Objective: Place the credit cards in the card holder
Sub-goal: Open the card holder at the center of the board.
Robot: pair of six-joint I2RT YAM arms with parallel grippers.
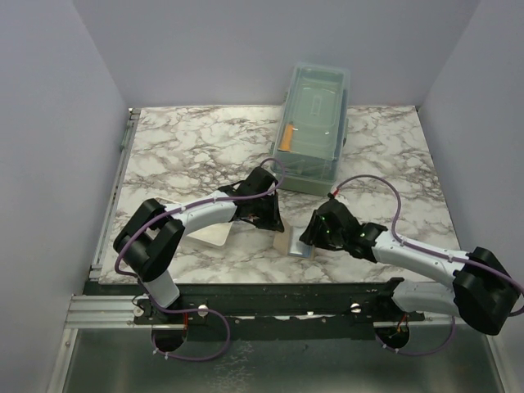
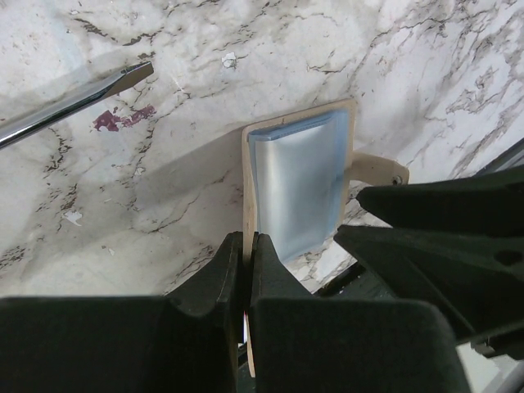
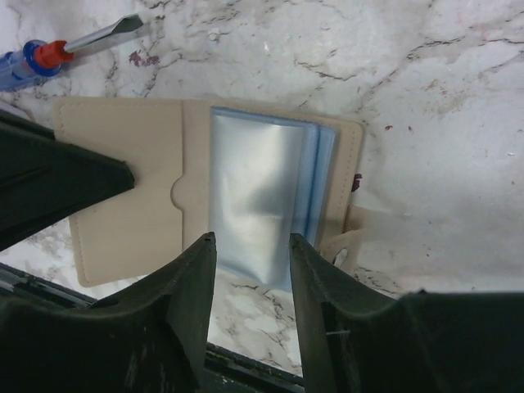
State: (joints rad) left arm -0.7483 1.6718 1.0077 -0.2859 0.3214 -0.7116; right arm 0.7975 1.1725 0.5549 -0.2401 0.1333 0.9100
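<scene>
The left jaws are pinching the tan edge of the card holder, holding it open on the near side of the bench, so the right jaws, standing spread just above its blue sleeves, can reach in; I'm seeing no credit cards

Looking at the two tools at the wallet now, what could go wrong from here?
1. The left tool is shut on only the thin edge of the wallet. With so little held, a push from above might make the wallet slip out or twist.
2. The right tool is open, empty, and close beside the left tool over the wallet. If either moves sideways, the two could bump.
</scene>
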